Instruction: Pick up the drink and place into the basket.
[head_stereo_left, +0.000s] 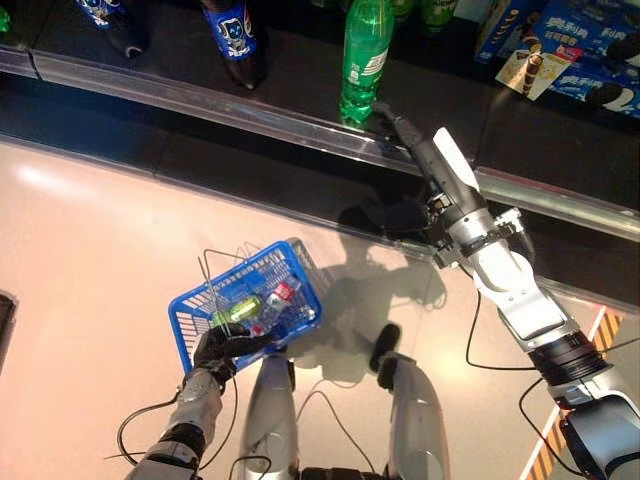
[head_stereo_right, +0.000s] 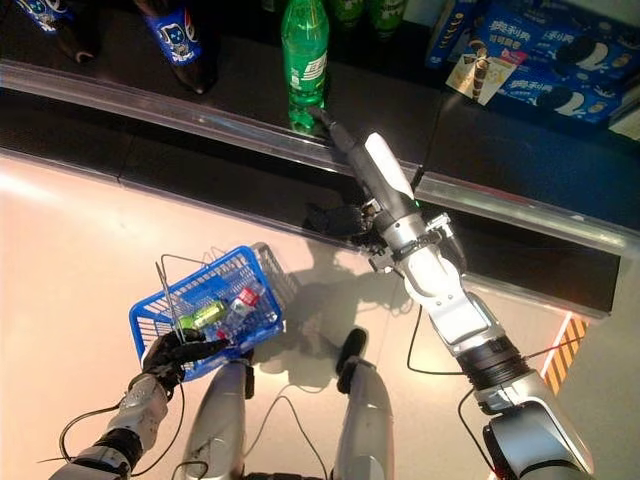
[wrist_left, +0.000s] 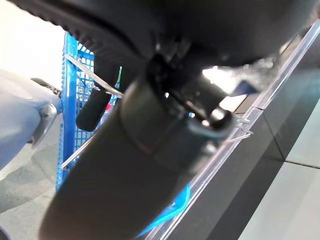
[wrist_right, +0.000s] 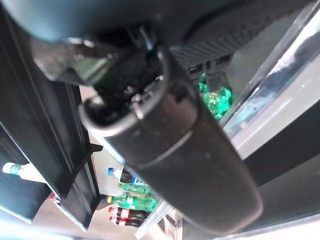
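A green drink bottle (head_stereo_left: 366, 55) stands at the shelf's front edge, also in the right eye view (head_stereo_right: 305, 55). My right hand (head_stereo_left: 425, 155) reaches up to it with straight fingers, open, the fingertips at the bottle's base. The right wrist view shows the green base (wrist_right: 215, 97) just past the hand (wrist_right: 190, 165). My left hand (head_stereo_left: 220, 345) is shut on the thin wire handles (head_stereo_left: 215, 265) of the blue basket (head_stereo_left: 290, 250), which hangs low at the left. A green can (head_stereo_left: 238, 308) and a red-labelled drink (head_stereo_left: 280, 293) lie in it. The left wrist view shows the basket's mesh (wrist_left: 70, 90).
A shiny rail (head_stereo_left: 200, 100) runs along the shelf's front edge. Dark bottles with blue labels (head_stereo_left: 232, 30) stand to the left of the green bottle, more green bottles (head_stereo_left: 435, 10) behind it, and blue snack boxes (head_stereo_left: 580, 40) to the right.
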